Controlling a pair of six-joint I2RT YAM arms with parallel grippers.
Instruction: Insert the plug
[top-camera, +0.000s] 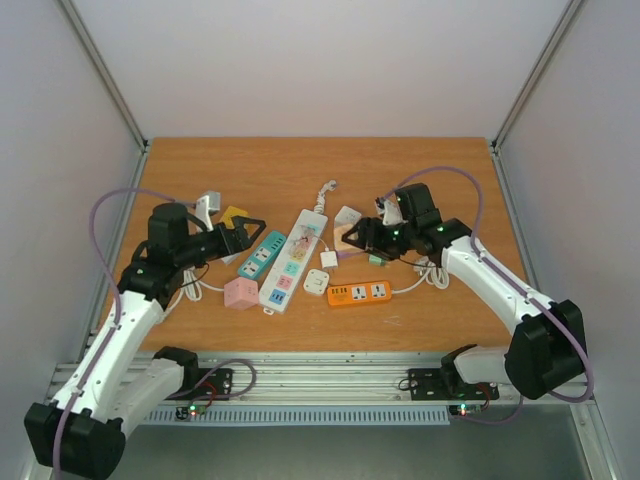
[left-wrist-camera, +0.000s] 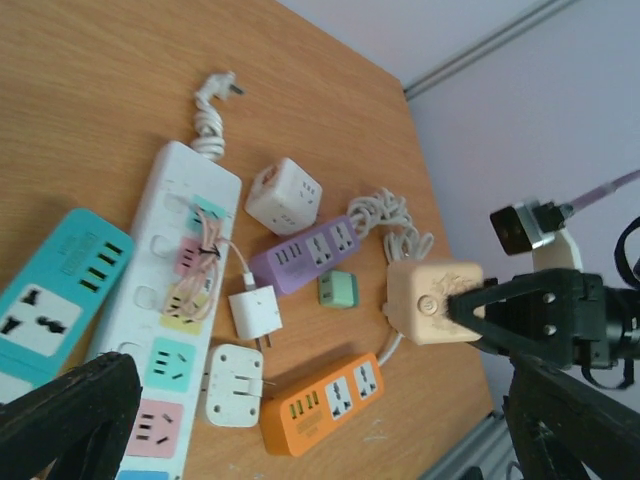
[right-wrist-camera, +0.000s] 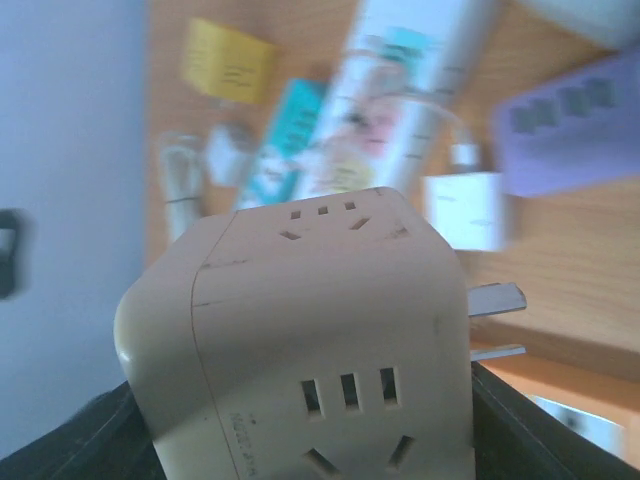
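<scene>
The long power strip (top-camera: 293, 258) lies mid-worktop (top-camera: 300, 165), running from the far edge toward the near edge. A shorter strip (top-camera: 262, 254) lies just beside it on the left, and a cube socket (top-camera: 241, 293) sits nearer the near edge. To the right lie a small adapter (top-camera: 316, 283) and a short strip (top-camera: 359, 293). Behind them the right gripper (top-camera: 358, 236) holds a cube adapter (left-wrist-camera: 425, 298).

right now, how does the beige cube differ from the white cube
Colour: the beige cube is cream-tan, the white cube plain white. State: the beige cube is clamped in the right gripper; the white cube sits free on the table beside the purple strip. Both are cube-shaped socket adapters.
</scene>
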